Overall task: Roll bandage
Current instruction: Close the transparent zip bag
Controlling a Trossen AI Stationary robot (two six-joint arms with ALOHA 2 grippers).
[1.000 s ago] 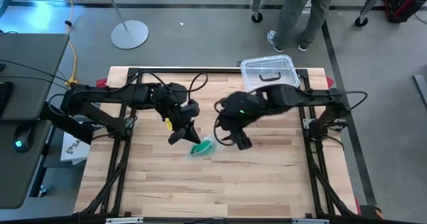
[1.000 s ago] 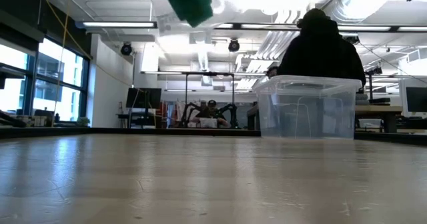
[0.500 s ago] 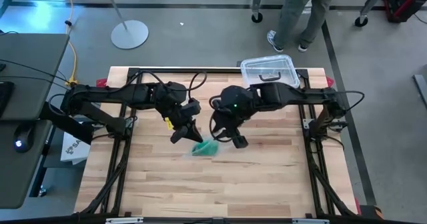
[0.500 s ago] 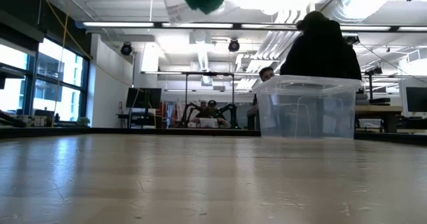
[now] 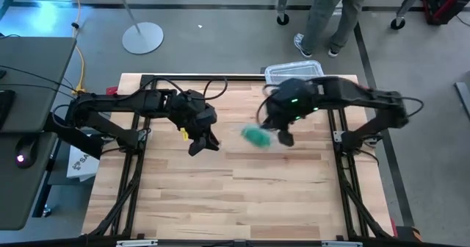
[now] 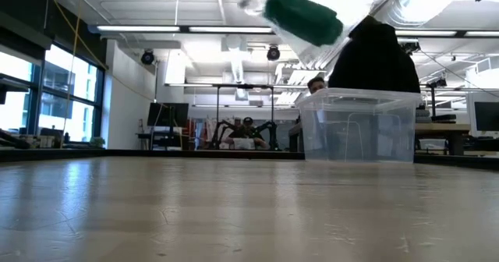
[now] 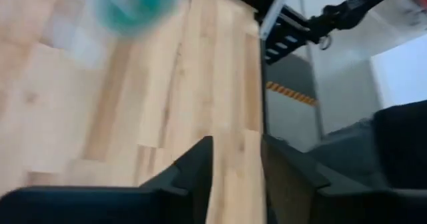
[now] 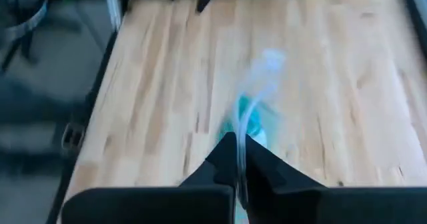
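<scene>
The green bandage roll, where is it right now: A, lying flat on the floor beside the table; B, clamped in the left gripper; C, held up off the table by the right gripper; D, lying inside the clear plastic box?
C: the right gripper is shut on the clear wrap around the green bandage roll, which the low view shows hanging well above the tabletop, while the left gripper is apart and empty.

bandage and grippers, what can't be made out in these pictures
- Bandage: motion-blurred in the high view, so rolled or loose cannot be told.
- Clear bag around it: only a pale streak in the right wrist view.
- Right gripper: shut on the bag; the bandage sits mostly behind its fingers.
- Left gripper: too small from above; fingertips cut off by the left wrist view's edge.
- Plastic box: partly covered by the right arm.
</scene>
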